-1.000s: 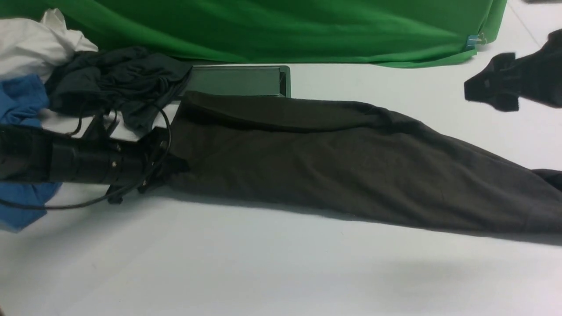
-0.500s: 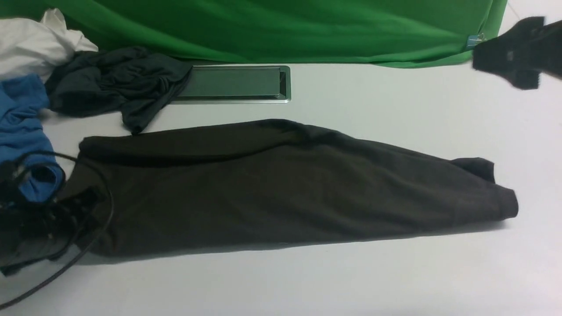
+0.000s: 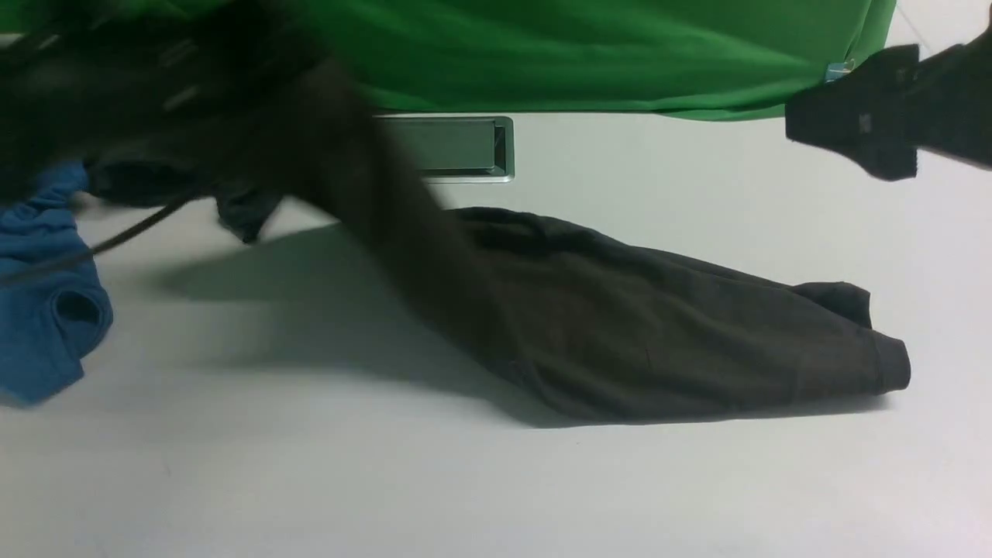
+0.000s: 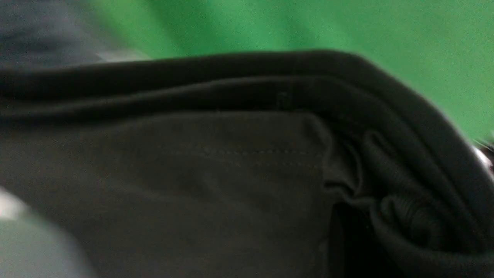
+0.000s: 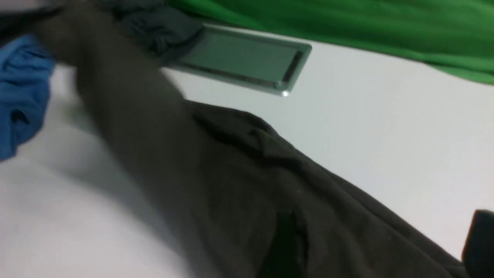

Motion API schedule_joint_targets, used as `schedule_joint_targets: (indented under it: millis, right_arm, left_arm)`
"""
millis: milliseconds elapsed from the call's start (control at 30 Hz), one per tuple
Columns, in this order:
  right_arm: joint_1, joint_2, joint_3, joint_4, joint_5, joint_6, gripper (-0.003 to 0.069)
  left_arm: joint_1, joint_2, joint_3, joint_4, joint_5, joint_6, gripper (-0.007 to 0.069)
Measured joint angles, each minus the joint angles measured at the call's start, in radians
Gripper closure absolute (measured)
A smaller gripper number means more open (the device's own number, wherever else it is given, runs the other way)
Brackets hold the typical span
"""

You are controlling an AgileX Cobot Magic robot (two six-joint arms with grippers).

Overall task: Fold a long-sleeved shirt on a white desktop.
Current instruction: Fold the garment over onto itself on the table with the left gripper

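Note:
The long-sleeved shirt (image 3: 659, 333) is dark olive-black, and its right half lies flat on the white desktop (image 3: 465, 480). Its left end rises in a blurred band toward the upper left, where my left gripper (image 3: 240, 70) is shut on it and moving fast. In the left wrist view the shirt's folded layers and ribbed hem (image 4: 401, 200) fill the picture and hide the jaws. My right gripper (image 3: 852, 116) hangs open and empty above the table's far right. One of its fingertips (image 5: 480, 239) shows beside the shirt (image 5: 270, 193).
A grey metal hatch (image 3: 457, 147) is set in the table behind the shirt. Green cloth (image 3: 581, 54) covers the back. A blue T-shirt (image 3: 46, 310) lies at the left edge, with a blackish-teal garment (image 3: 240, 213) partly hidden behind the raised cloth.
The left gripper swung from low at the left up toward the back, lifting the shirt's left end off the table. The right gripper shifted left and slightly up, still open.

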Motion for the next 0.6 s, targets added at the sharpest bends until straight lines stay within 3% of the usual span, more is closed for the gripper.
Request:
schedule_joint_targets:
  millis: [33,133,267,333,367,400,467,600]
  right_arm:
    - [0.0,-0.012,0.0,0.003,0.0,0.0,0.0113]
    - [0.0,-0.05,0.0,0.006,0.01,0.0,0.0113]
    - [0.0,-0.119,0.0,0.007,0.015,0.0,0.0113]
    - [0.0,-0.155,0.0,0.007,0.019,-0.001,0.0113]
    - [0.0,-0.161,0.0,0.007,0.019,-0.001,0.0113]
    - [0.001,-0.185,0.0,0.0,0.023,-0.001,0.0113]
    - [0.008,-0.207,0.0,-0.022,0.03,-0.001,0.0113]
    - [0.049,-0.22,0.0,-0.079,0.042,-0.002,0.0113]
  left_arm:
    - [-0.115,0.069,-0.101,0.0,-0.027,0.001,0.047]
    - [-0.324,0.282,-0.316,0.027,-0.033,0.001,0.047]
    - [-0.543,0.604,-0.587,0.12,0.065,-0.006,0.047]
    - [-0.618,0.751,-0.714,0.214,0.117,-0.096,0.047]
    - [-0.623,0.765,-0.726,0.237,0.122,-0.112,0.047]
    - [-0.657,0.856,-0.808,0.334,0.159,-0.243,0.0468]
    - [-0.67,0.925,-0.88,0.445,0.199,-0.355,0.0451]
    - [-0.665,0.951,-0.951,0.572,0.228,-0.446,0.0351]
